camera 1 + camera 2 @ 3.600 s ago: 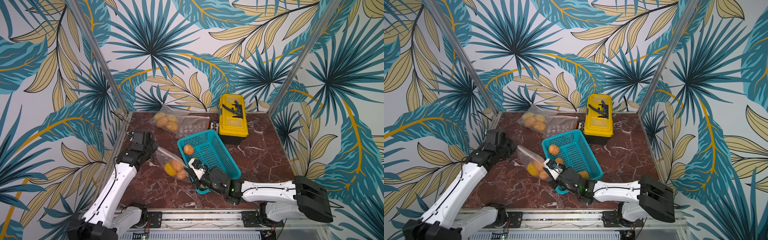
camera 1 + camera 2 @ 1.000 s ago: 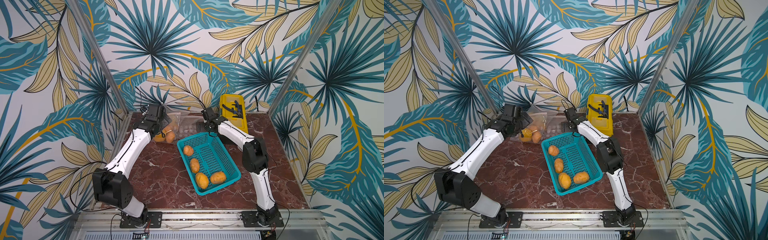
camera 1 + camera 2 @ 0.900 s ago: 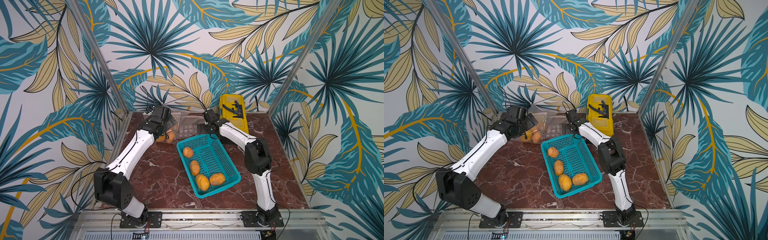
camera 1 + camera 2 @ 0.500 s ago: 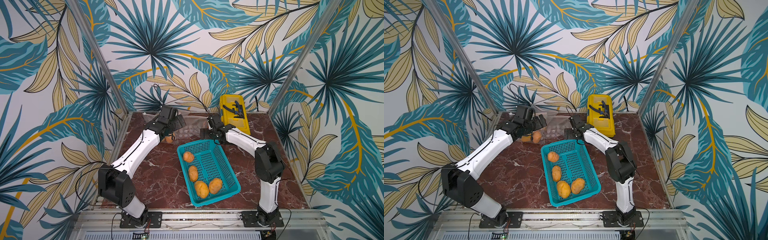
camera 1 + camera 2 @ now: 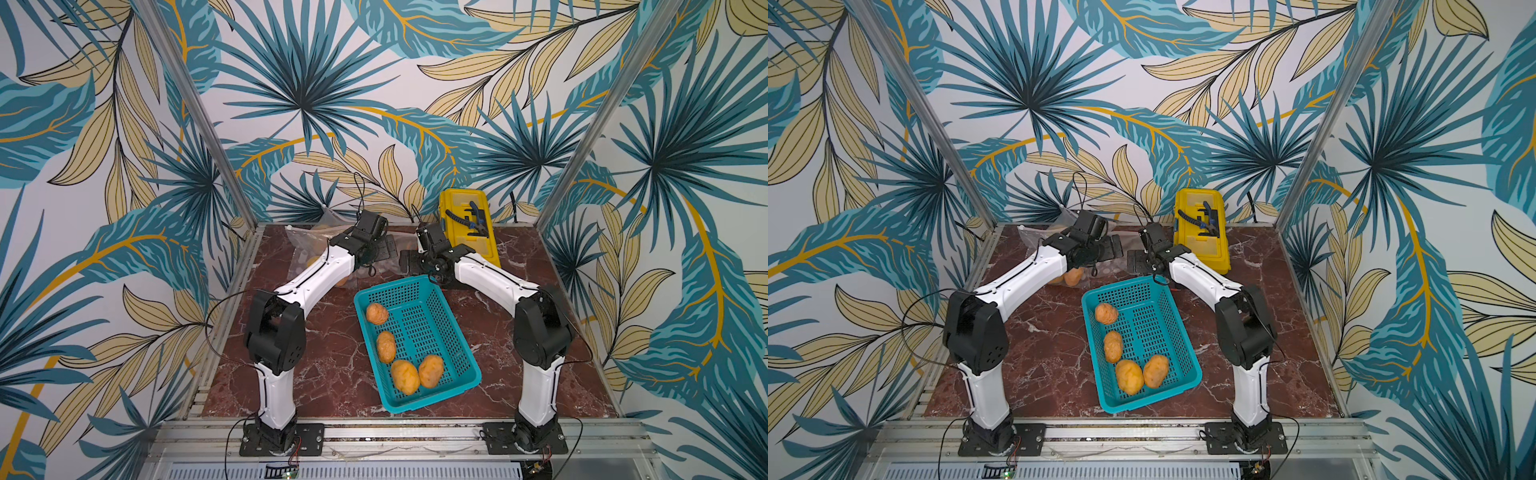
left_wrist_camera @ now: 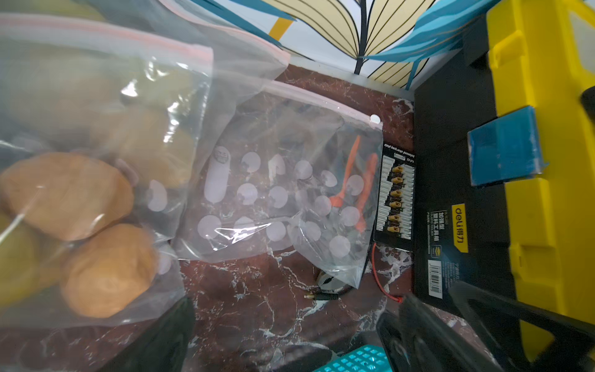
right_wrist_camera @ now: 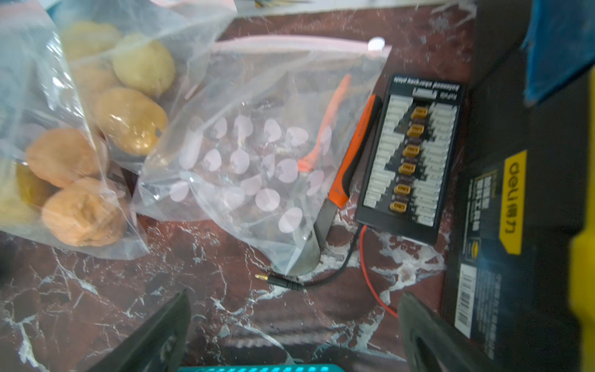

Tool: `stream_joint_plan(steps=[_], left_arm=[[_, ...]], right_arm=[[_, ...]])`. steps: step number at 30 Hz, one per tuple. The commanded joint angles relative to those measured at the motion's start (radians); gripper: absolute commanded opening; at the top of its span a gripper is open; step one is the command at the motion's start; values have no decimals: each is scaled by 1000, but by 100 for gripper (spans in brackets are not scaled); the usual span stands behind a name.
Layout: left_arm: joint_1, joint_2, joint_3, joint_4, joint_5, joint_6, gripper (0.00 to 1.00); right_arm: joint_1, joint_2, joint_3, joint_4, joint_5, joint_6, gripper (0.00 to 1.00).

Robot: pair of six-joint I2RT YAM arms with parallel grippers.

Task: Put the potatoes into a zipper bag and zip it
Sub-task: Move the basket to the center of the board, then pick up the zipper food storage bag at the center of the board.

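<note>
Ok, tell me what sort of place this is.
Likely a robot test cell: two robot arms bolted to an aluminium rail, leaf-print wall panels boxing in the marble-look tabletop, a yellow toolbox.

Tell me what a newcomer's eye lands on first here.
A teal plastic basket sits mid-table holding four orange-tan potatoes. Behind it lie clear zipper bags, two stuffed with more potatoes, beside a yellow plastic toolbox. The left hand and right hand hang open near the bags.

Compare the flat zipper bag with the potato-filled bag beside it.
The flat bag lies collapsed; the filled bag bulges. The filled bag holds several potatoes; the flat bag holds none. Both are clear plastic with pink zip strips.
</note>
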Motion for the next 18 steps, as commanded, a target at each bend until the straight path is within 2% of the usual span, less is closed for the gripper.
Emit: stream_joint_plan(steps=[1,8,12,18], left_arm=[[0,33,46,8,7,16,99],[10,10,17,8,-64,-35,97],[50,-86,-56,11,-128,-96,97],[86,-256,-237,90,-100,-112,97]], right_arm=[[-5,32,90,-11,-5,12,100],[-30,197,262,-55,-53,62,99],[-41,267,336,-88,-66,79,99],[-48,333,393,-108,-51,103,100]])
